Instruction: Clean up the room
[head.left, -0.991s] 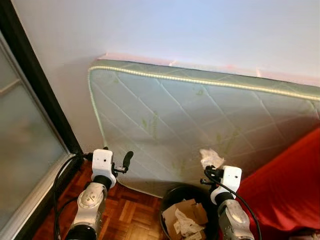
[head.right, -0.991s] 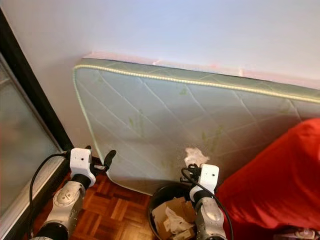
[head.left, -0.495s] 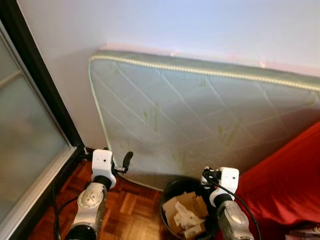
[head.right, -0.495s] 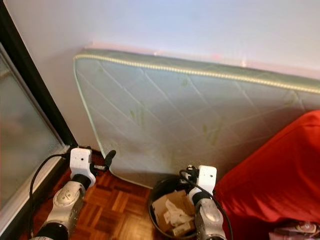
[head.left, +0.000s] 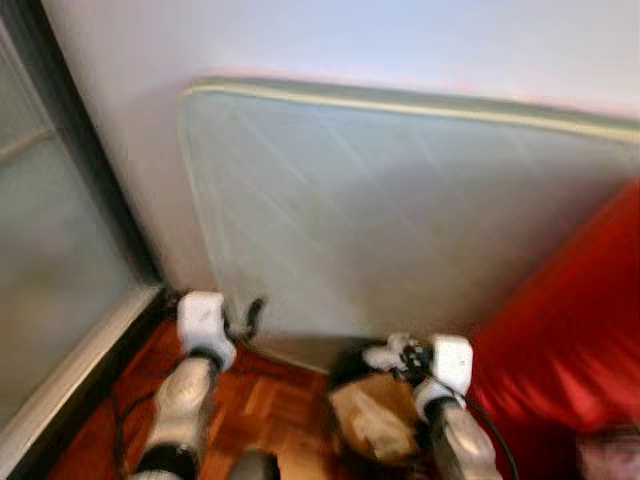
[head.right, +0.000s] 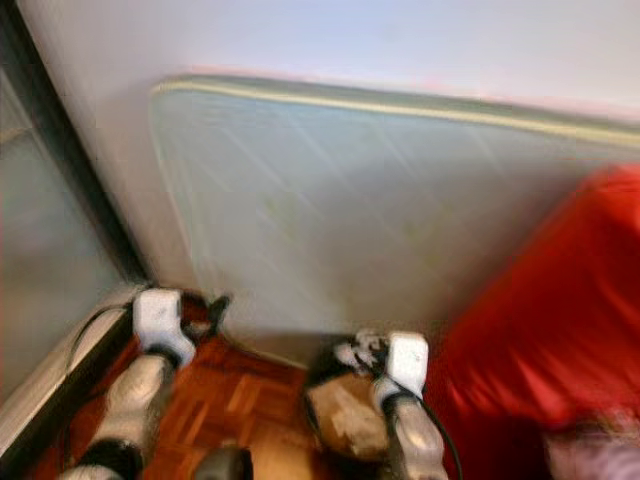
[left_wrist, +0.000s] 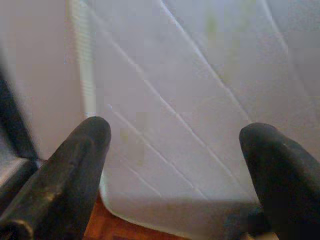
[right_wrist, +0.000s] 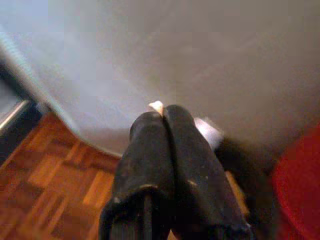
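**Paper scrap hanging over the bin, drop not yet made**

At the far left, a dark-framed glass door (head.left: 50, 270) is standing beside the wall, with parquet floor (head.left: 260, 400) running along its foot. The left gripper (left_wrist: 175, 150) is hovering just in front of the pale quilted mattress (head.left: 400, 220) that is leaning on its long edge against the wall; its two black fingers (left_wrist: 75, 165) are spread wide apart with nothing between them.

Moving right, the head views are blurring, but a dark waste bin (head.left: 345, 365) is sitting on the floor at the foot of the mattress, already holding brownish cardboard and crumpled paper (head.left: 375, 420). The right gripper (right_wrist: 167, 117) is poised above the bin's rim, its fingers pressed tightly together and pinching a small white paper scrap (right_wrist: 157, 106), a sliver of which is peeking out at the tips. At the far right, a red cover (head.left: 570, 330) is bulging beside the bin.

Judging from this, some rubbish is already binned; the held scrap looks ready for release, and whatever else is littering the room remains to be collected.
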